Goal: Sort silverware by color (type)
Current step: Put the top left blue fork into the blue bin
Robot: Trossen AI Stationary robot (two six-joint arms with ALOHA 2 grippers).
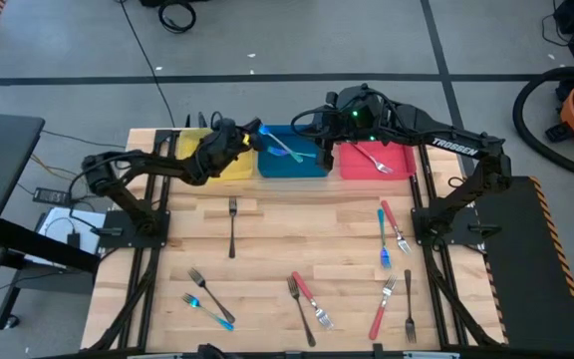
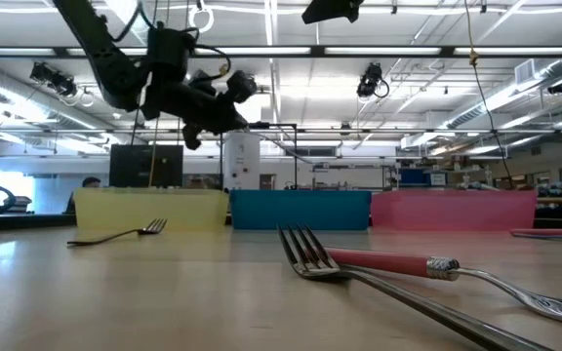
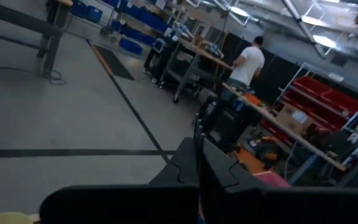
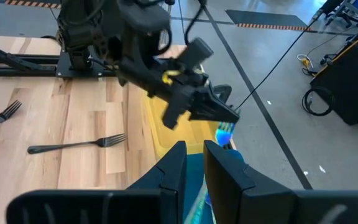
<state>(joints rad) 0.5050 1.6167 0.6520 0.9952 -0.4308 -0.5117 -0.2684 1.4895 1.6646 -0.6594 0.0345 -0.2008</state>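
Note:
My left gripper [image 1: 253,138] hovers above the border of the yellow bin [image 1: 229,166] and the blue bin [image 1: 292,165], fingers shut and pointing level toward the table's right; it also shows in the low view [image 2: 224,97] and the right wrist view [image 4: 219,112]. It holds a blue-handled fork between its fingers. The fork [image 1: 280,146] slants over the blue bin, its tined head [image 4: 225,133] up at the bin's far left corner. My right gripper [image 1: 320,150] hangs over the blue bin's right part, its fingers [image 4: 178,163] a small gap apart and empty.
A red fork [image 1: 372,160] lies in the red bin [image 1: 397,165]. Loose forks lie on the wooden table: a dark one [image 1: 232,227], red and blue ones [image 1: 389,231], several near the front edge [image 1: 309,304]. Beyond the table a person [image 3: 247,59] stands in the room.

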